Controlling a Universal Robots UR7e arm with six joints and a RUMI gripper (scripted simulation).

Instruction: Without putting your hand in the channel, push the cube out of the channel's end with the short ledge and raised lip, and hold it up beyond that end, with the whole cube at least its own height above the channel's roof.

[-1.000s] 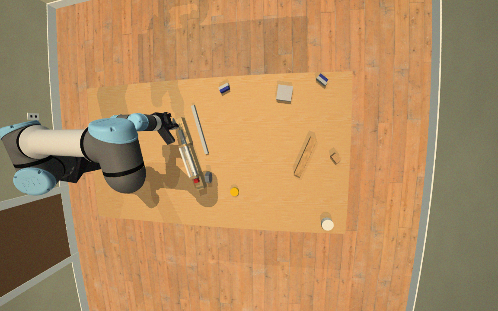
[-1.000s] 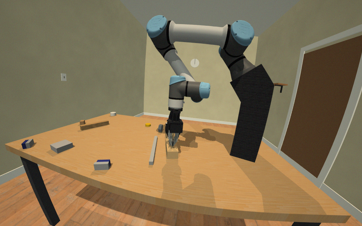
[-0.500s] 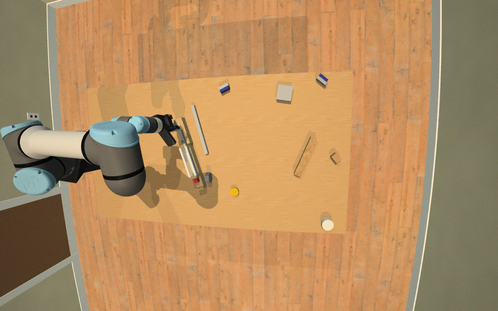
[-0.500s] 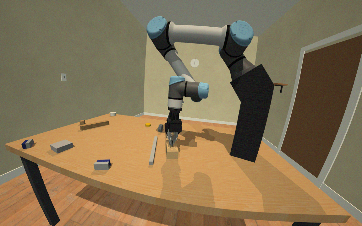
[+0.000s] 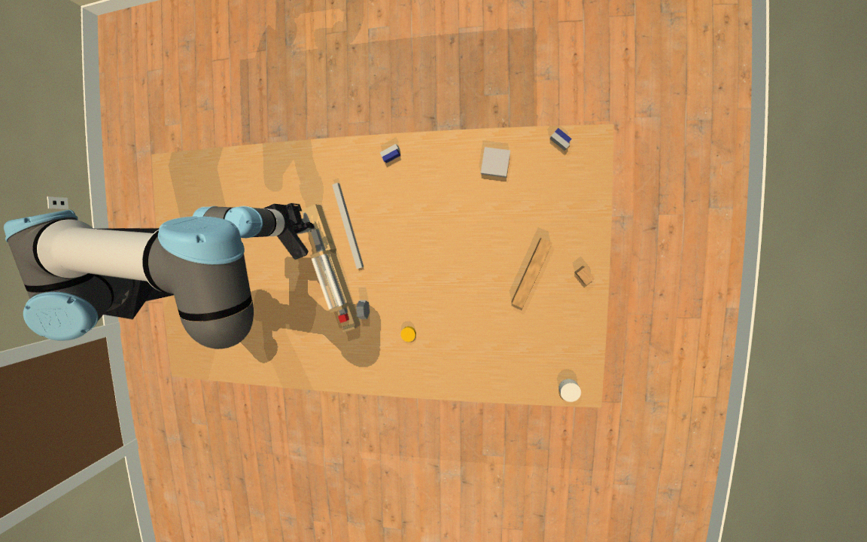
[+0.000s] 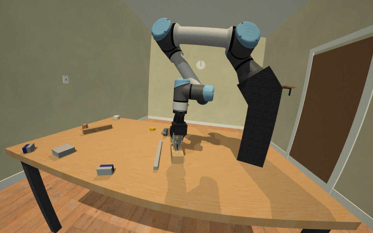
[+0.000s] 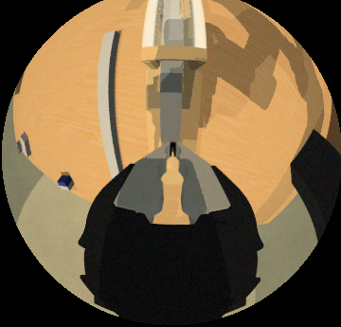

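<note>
The red cube [image 5: 343,317] sits on the short ledge at the channel's far end, just outside the roof and beside the raised lip. The channel [image 5: 327,279] [image 6: 177,159] [image 7: 173,53] has a pale roof over its middle and a long open ledge at the near end. A grey rod [image 5: 316,239] [image 7: 170,114] lies along that ledge and runs in under the roof. My gripper [image 5: 311,226] [image 6: 177,148] [image 7: 172,143] is shut, with nothing seen between the fingertips. It is low over the long ledge, at the rod's outer end; whether they touch is unclear. The cube is hidden in the wrist view.
A long pale bar [image 5: 348,226] [image 6: 158,155] [image 7: 106,99] lies alongside the channel. A dark grey block [image 5: 363,309] [image 6: 165,132] stands near the cube's end, with a yellow disc [image 5: 407,334] [image 6: 152,128] beyond. A grey box [image 5: 495,162] and wooden trough [image 5: 530,273] lie farther off.
</note>
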